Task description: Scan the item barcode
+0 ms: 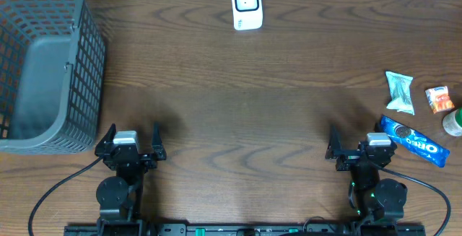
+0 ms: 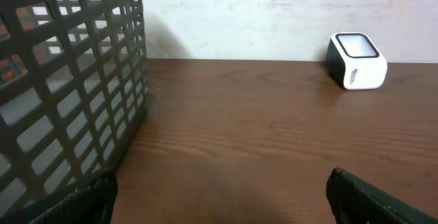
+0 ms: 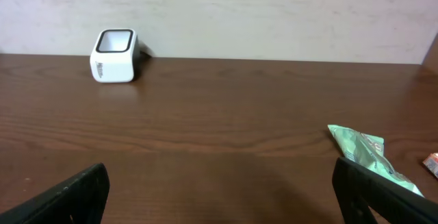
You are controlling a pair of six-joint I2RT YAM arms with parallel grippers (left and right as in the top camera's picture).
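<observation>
Recorded left gripper [image 1: 132, 132] and right gripper [image 1: 363, 138] at near edge of table [image 1: 238, 106], jaws fully apart, nothing held. Located blue Oreo pack [image 1: 415, 141] flat just beside right gripper, with white scanner [image 1: 246, 5] well apart at far edge

Soft, even room light spreads across the table [image 1: 245, 84], with no hard glare, just a dull sheen on the wood. Overhead, faint blurry shadows sit ahead of the left arm [image 1: 119, 185] and right arm [image 1: 382, 193]. The scanner [image 1: 246, 5] runs bright, close to washed out. In the left wrist view, the basket [image 2: 68, 80] throws a soft shadow on the wall [image 2: 287, 11]. Both wrist views are fairly sharp at distance, but the fingers [image 3: 383, 196] at the bottom corners go dark and blurred.
</observation>
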